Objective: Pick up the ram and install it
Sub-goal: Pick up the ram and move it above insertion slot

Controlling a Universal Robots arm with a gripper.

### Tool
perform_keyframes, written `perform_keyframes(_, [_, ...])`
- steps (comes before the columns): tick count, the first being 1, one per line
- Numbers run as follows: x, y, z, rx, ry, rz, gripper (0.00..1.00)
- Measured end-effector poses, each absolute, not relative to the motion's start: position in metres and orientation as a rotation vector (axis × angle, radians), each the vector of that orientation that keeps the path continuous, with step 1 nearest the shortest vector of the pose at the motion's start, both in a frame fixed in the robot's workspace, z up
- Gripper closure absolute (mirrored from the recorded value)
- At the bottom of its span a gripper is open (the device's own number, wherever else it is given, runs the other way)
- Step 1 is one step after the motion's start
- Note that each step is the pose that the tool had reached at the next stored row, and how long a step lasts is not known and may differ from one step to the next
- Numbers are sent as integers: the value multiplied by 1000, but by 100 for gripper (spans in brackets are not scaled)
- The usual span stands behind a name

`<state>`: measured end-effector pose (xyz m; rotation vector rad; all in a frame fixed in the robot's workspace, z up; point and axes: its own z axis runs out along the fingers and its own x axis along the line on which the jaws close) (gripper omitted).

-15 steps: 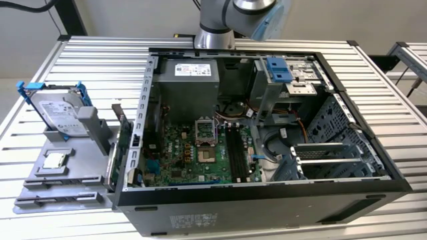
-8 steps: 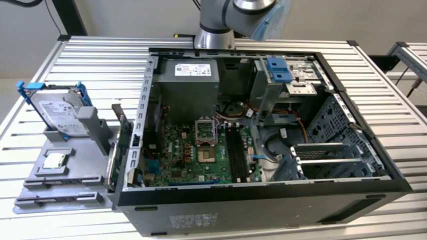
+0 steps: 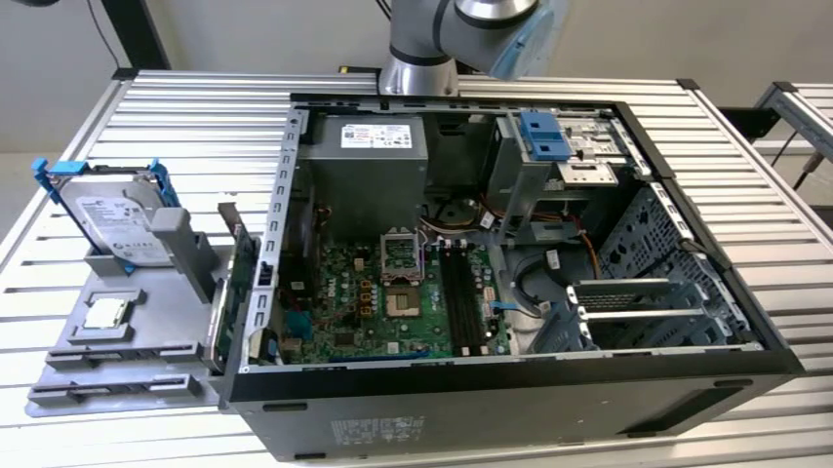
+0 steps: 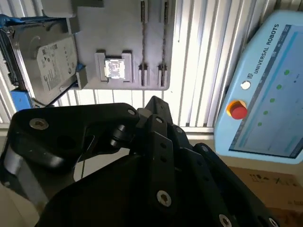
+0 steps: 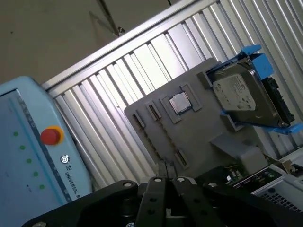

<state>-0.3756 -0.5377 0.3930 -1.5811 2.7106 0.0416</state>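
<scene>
Ram (image 3: 237,278): on edge in grey tray (image 3: 143,327), in slots at near end, long axis toward case wall.
Claw (image 5: 166,180): closed, holding nothing, above the tray's slots.

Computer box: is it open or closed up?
Open. The computer box has no cover on its upward side, so the green circuit board inside shows in the exterior view.

The hard drive (image 3: 115,226) is silver, its brackets (image 3: 50,181) blue, the tray (image 3: 146,336) grey, the motherboard (image 3: 341,310) green.
</scene>
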Motion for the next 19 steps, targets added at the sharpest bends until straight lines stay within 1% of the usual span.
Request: perform_keyframes(19, [-376, -538, 392, -1953, 2434, 22, 100])
